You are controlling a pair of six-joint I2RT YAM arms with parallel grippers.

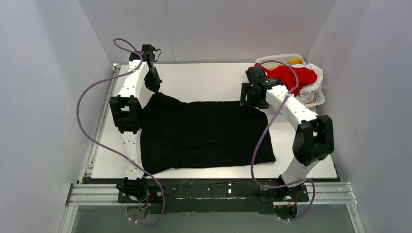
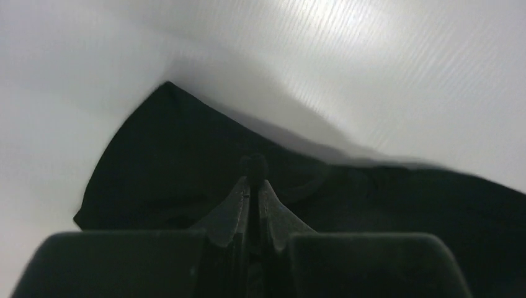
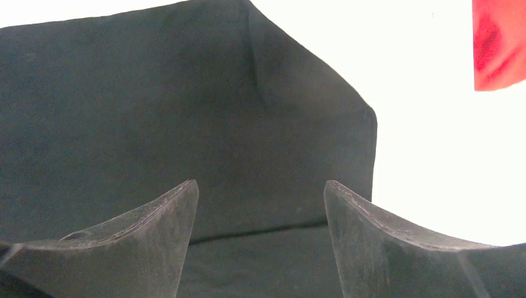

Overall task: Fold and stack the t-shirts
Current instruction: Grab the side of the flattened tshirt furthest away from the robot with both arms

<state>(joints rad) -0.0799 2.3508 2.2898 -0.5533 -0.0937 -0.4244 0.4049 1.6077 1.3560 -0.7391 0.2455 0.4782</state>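
The large black t-shirt [image 1: 204,133] lies spread flat in the middle of the white table. My left gripper [image 1: 154,86] is shut on its far left corner and holds that corner a little off the table; in the left wrist view [image 2: 254,181] the jaws are pressed together with a nub of black cloth [image 2: 186,155] at the tips. My right gripper [image 1: 250,98] is open just above the far right corner; in the right wrist view [image 3: 260,186] the black t-shirt [image 3: 155,112] fills the space between the spread fingers. A red t-shirt [image 1: 291,76] lies in the basket with yellow cloth [image 1: 295,61] behind it.
A white lattice basket [image 1: 315,96] stands at the far right corner of the table [image 1: 204,77]. White cloth [image 1: 314,69] hangs over its rim. An edge of the red t-shirt [image 3: 499,43] shows in the right wrist view. Grey walls enclose the table on three sides.
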